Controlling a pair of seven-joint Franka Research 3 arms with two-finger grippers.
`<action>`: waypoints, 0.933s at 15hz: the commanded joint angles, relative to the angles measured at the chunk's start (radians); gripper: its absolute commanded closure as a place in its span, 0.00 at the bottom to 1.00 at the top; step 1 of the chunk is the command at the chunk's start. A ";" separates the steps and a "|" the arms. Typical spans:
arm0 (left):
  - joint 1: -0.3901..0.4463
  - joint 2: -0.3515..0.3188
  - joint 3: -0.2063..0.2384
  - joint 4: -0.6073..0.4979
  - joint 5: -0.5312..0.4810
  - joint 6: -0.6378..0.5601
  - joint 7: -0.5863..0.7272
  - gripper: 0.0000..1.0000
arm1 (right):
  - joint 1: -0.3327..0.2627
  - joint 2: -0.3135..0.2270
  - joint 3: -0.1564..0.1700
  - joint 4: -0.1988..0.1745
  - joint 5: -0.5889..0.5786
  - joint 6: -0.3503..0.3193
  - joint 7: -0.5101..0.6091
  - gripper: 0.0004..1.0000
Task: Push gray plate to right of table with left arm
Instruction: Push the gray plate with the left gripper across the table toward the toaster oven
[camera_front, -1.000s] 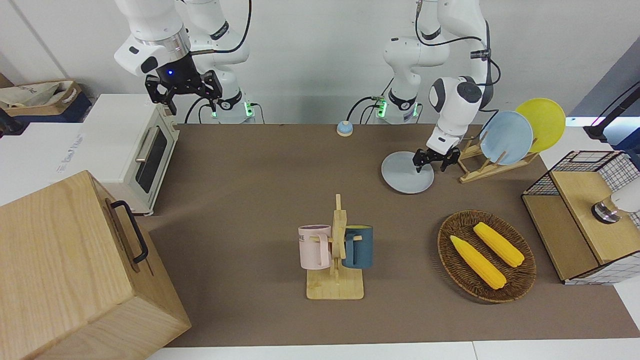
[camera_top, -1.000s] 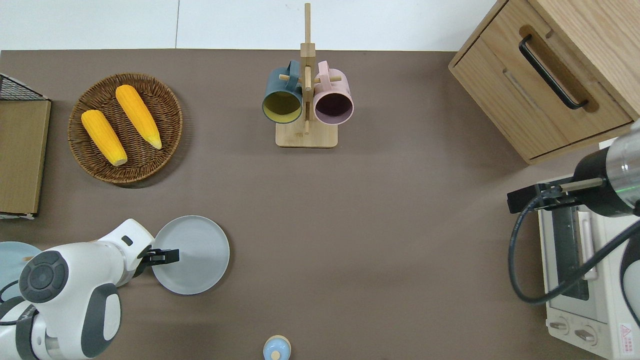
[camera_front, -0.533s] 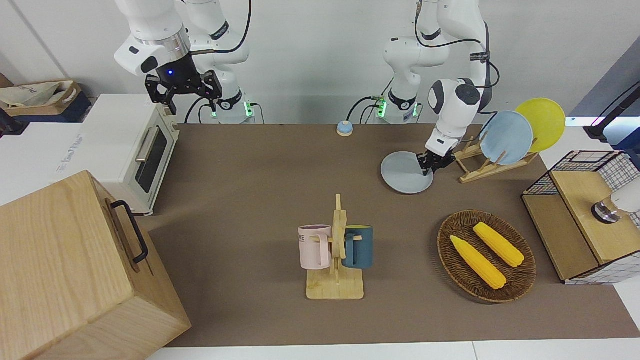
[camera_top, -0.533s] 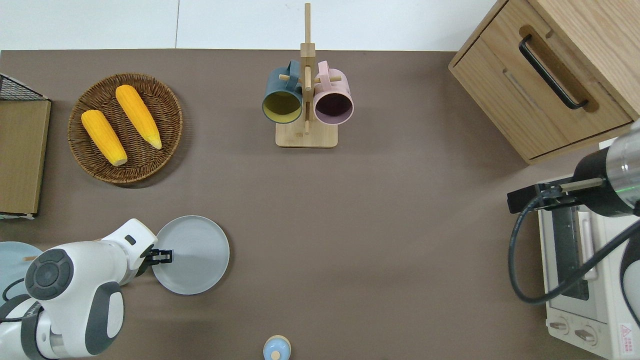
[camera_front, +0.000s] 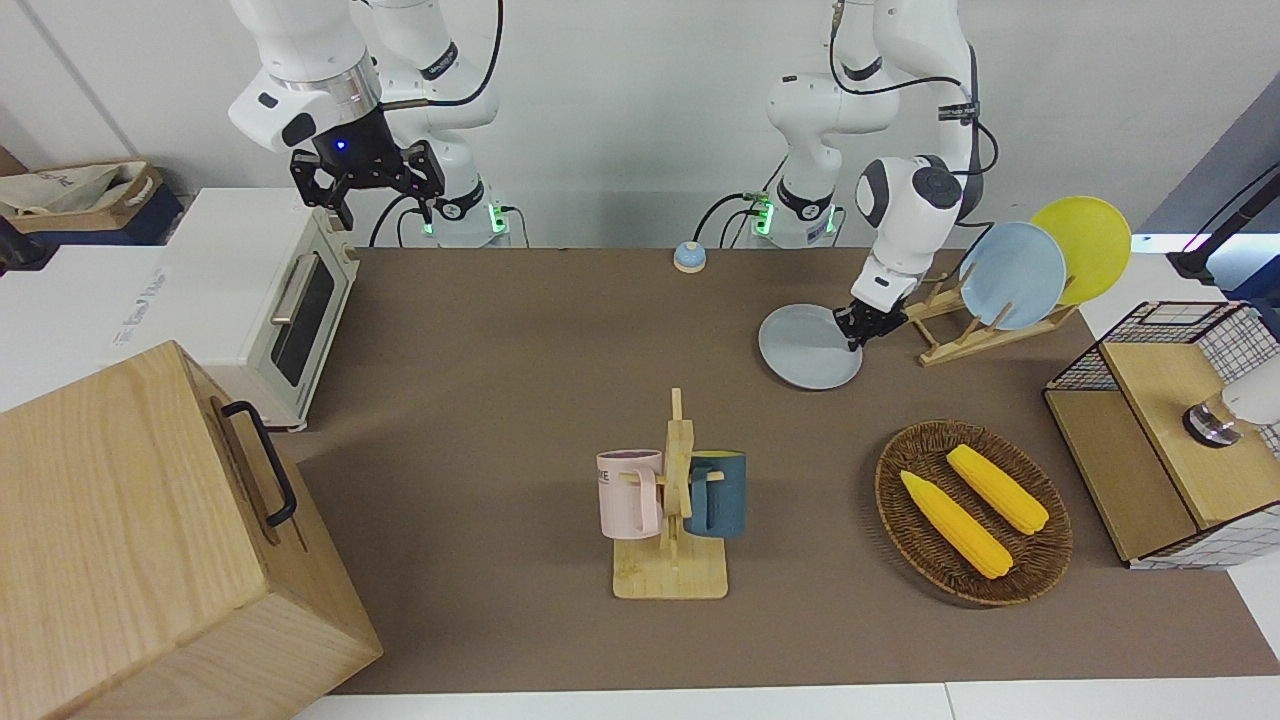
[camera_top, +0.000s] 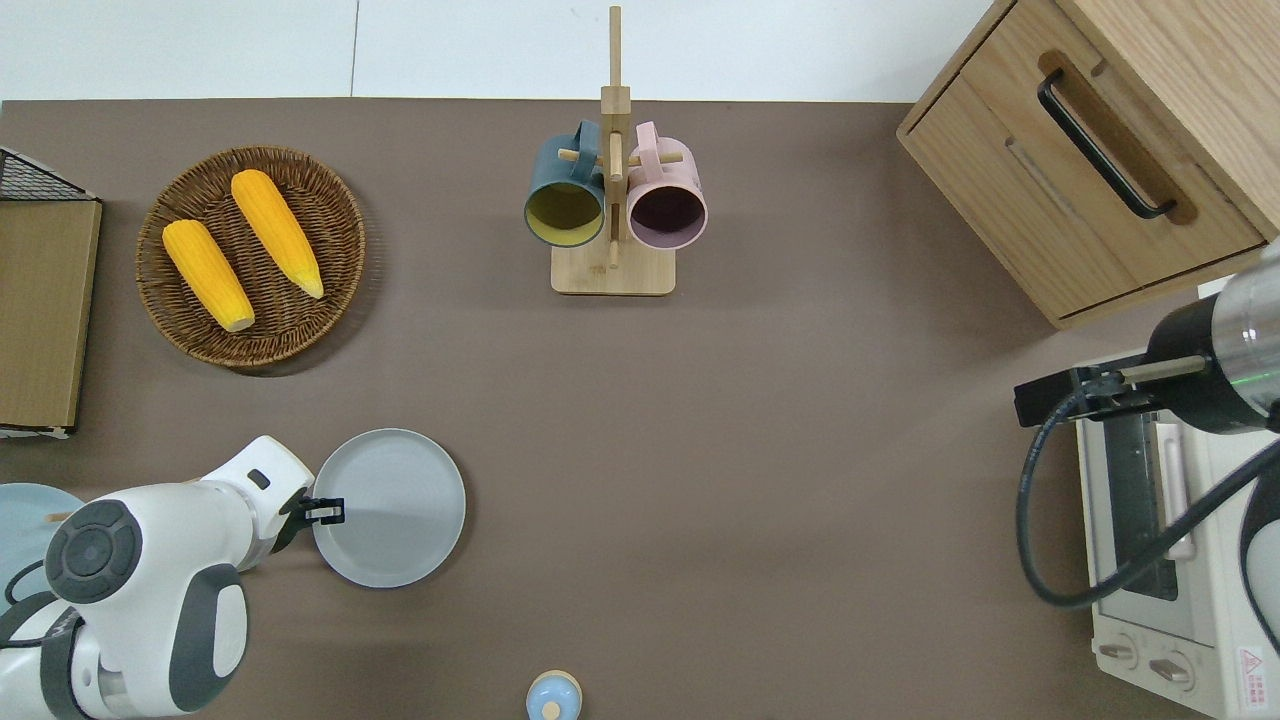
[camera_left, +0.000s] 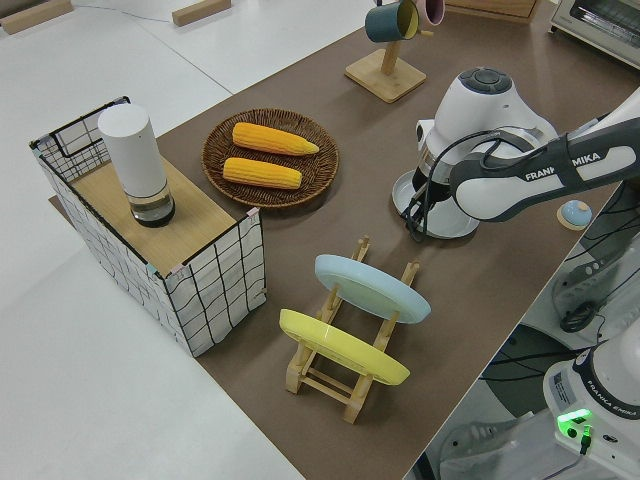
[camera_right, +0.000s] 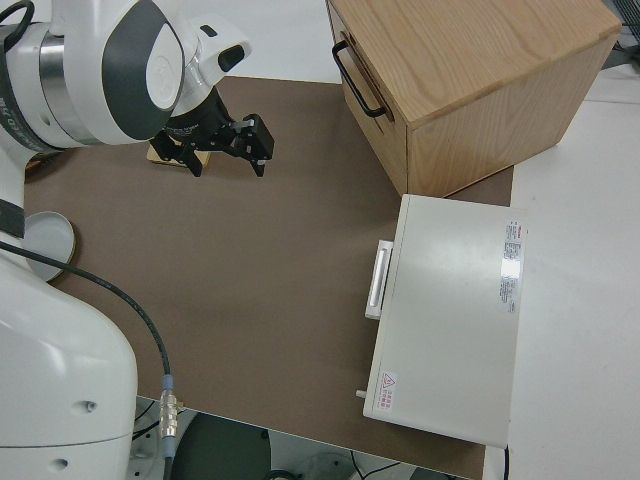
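The gray plate (camera_front: 808, 350) lies flat on the brown table (camera_front: 500, 350) toward the left arm's end, beside the wooden plate rack; it also shows in the overhead view (camera_top: 395, 508) and the left side view (camera_left: 457, 222). My left gripper (camera_front: 856, 335) is down at table height, shut, its fingertips (camera_top: 333, 511) against the plate's rim on the side toward the left arm's end. My right gripper (camera_front: 367, 188) is open, empty and parked.
A rack (camera_front: 965, 335) holds a sky-blue plate (camera_front: 1012, 275) and a yellow plate (camera_front: 1085, 245). A wicker basket (camera_front: 900, 500) with two corn cobs, a mug tree (camera_front: 672, 500), a bell (camera_front: 688, 257), a toaster oven (camera_front: 270, 300), a wooden cabinet (camera_front: 150, 540) and a wire shelf (camera_front: 1170, 430) stand around.
My left gripper's fingers went slightly lower and closed on the plate's rim. The gray plate then slid slightly toward the right arm's end. The right arm has not moved.
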 joint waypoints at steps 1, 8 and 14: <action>-0.082 0.014 -0.021 -0.008 -0.094 0.023 -0.054 1.00 | -0.011 -0.008 0.006 -0.001 0.008 -0.012 -0.003 0.02; -0.308 0.061 -0.021 0.036 -0.124 0.031 -0.305 1.00 | -0.011 -0.008 0.004 0.001 0.008 -0.012 -0.003 0.02; -0.552 0.197 -0.035 0.125 -0.126 0.150 -0.638 1.00 | -0.011 -0.008 0.006 -0.001 0.008 -0.012 -0.003 0.02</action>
